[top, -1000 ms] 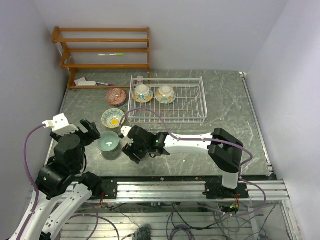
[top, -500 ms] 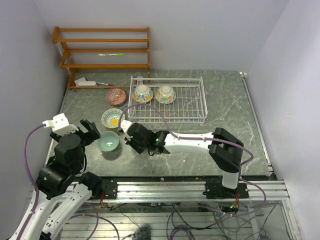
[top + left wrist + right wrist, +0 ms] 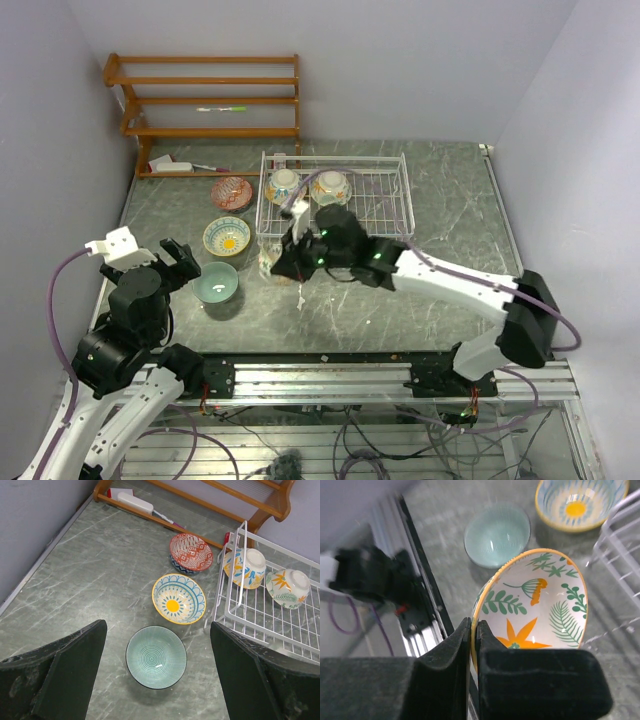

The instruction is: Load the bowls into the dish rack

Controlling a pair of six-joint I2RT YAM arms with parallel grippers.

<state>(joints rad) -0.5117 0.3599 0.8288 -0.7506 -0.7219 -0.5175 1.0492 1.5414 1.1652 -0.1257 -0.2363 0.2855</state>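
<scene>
Right pincer (image 3: 473, 630) was clenched on the rim of the orange-flower bowl (image 3: 535, 610), one finger inside the rim and one outside. It held the bowl tilted above the desk (image 3: 440, 200), just by the near left corner of the dish rack (image 3: 390, 215). The wrist view showed the painted inside plainly, but the bowl's lowest edge was lost behind the fingers and the rail to the left was blurred. From above, the right wrist covered nearly all of that bowl, leaving only a pale sliver, and the arm also crossed the rack's near left part. Left pincer (image 3: 157, 630) was released, jaws spread wide and gripping nothing, poised up to the left of the teal bowl (image 3: 156, 656). Six bowls could be counted: one in the right pincer, three on the desk and two in the rack. The three on the desk ran in a line left of the rack, none touching: the teal bowl nearest, then the yellow-and-blue bowl (image 3: 179, 598), then the red-patterned bowl (image 3: 191, 553). The two racked bowls (image 3: 244, 568) (image 3: 288, 581) stood upside down at the far left end, side by side. The rack's right part was cut off in the left wrist view. One wooden shelf (image 3: 210, 100) stood at the back left.
</scene>
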